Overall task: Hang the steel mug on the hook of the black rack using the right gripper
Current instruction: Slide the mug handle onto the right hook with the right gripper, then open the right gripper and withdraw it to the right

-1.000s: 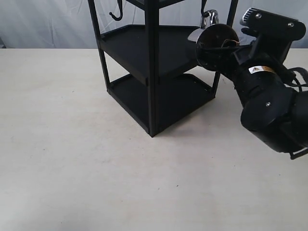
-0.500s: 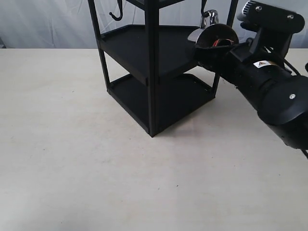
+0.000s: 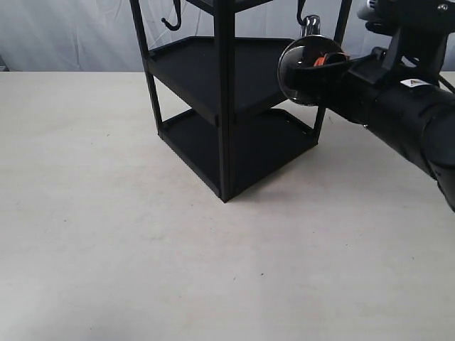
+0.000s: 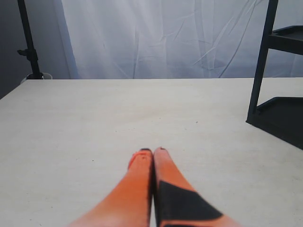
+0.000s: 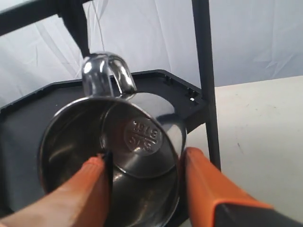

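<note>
1. Right gripper (image 5: 144, 182) is part open around the steel mug's wall: one orange finger (image 5: 85, 189) inside the rim, the other outside the wall.
2. Mug is hanging sideways in the air beside the black rack (image 3: 220, 92), handle (image 3: 310, 25) pointing up, on the hook (image 3: 301, 11).
3. Left gripper (image 4: 152, 153) is hovering over the table (image 4: 94, 123), fingers pressed together, holding nothing.

Shiny steel mug (image 3: 310, 65) sideways, handle up, beside black rack (image 3: 226, 99).
</note>
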Motion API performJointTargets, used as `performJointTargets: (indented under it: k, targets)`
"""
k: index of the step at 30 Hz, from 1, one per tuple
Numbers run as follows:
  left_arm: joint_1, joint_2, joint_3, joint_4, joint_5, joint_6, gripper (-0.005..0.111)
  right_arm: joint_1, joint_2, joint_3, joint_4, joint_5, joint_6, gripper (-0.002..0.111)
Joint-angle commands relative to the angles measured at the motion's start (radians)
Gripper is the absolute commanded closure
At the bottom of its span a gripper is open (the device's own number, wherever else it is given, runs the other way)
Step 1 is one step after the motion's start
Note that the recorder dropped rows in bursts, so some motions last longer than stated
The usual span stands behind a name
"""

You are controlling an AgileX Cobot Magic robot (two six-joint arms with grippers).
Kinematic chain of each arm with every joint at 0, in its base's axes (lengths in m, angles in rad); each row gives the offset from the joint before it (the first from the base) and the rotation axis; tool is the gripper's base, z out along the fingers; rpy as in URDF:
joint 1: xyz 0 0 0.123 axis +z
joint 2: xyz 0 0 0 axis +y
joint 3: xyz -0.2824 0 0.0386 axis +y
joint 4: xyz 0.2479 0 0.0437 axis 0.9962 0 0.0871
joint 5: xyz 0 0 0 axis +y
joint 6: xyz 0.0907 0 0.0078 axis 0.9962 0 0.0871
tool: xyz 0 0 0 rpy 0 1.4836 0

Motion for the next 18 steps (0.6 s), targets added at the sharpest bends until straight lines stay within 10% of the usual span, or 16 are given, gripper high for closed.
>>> performJointTargets:
  k: [1, 18]
  targets:
    - [-0.005, 0.004, 0.005, 0.0, -0.014, -0.002, 0.107, 0.0, -0.038, -0.004, 0.109, 0.005, -0.129, 0.062]
    - [-0.005, 0.004, 0.005, 0.0, -0.014, -0.002, 0.107, 0.0, -0.213, 0.086, 0.287, 0.065, -0.332, 0.062]
